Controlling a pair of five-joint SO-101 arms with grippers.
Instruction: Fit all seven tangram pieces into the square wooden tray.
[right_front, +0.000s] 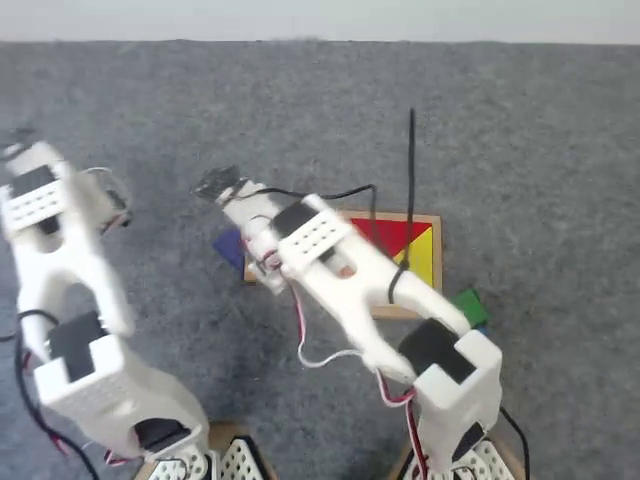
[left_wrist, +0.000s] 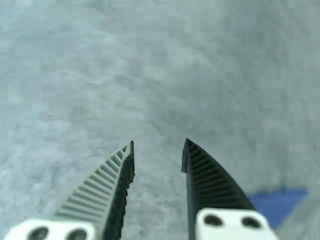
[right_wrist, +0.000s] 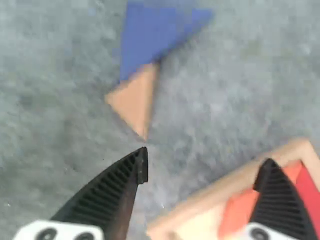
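The square wooden tray (right_front: 436, 250) lies right of centre, holding a red piece (right_front: 385, 234) and a yellow piece (right_front: 421, 256). My right gripper (right_wrist: 205, 157) is open above the carpet at the tray's near-left corner (right_wrist: 220, 195), with an orange-red piece (right_wrist: 239, 210) under one finger. Just beyond its fingertips lie a blue triangle (right_wrist: 155, 35) and a tan triangle (right_wrist: 132, 97), touching each other. In the high view the right gripper (right_front: 225, 190) is short of the blue piece (right_front: 228, 245). My left gripper (left_wrist: 157, 150) is open over bare carpet, with a blue piece (left_wrist: 277, 200) off to one side.
A green piece (right_front: 467, 302) lies on the carpet just outside the tray's near-right corner. The left arm (right_front: 45, 215) stands at the far left. A black cable (right_front: 411, 170) rises over the tray. Grey carpet (right_front: 520, 130) covers the table.
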